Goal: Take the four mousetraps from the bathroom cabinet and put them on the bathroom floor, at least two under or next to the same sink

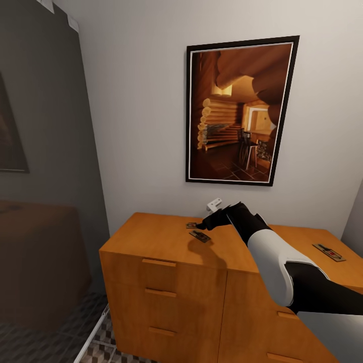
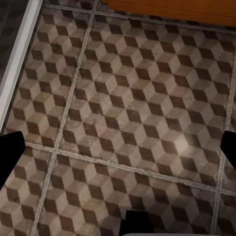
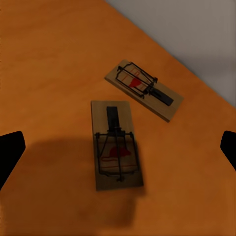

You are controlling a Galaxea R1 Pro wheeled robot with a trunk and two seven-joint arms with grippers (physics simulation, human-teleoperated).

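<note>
The orange-brown cabinet (image 1: 166,282) stands against the white wall. On its top lie three mousetraps: two close together (image 1: 191,225) (image 1: 199,236) near the back, and one (image 1: 328,252) far to the right. My right gripper (image 1: 206,225) hovers open just above the close pair. In the right wrist view one mousetrap (image 3: 117,147) lies between the spread fingers and the other (image 3: 143,90) just beyond. My left gripper (image 2: 118,147) hangs open and empty over the cube-patterned bathroom floor (image 2: 128,98), near the cabinet's base (image 2: 167,6). The sink is out of view.
A framed log-cabin picture (image 1: 239,111) hangs above the cabinet, with a small white fitting (image 1: 215,203) on my right wrist below it. A dark grey reflective panel with the cabinet mirrored in it is at the left. A white strip (image 2: 19,59) edges the floor.
</note>
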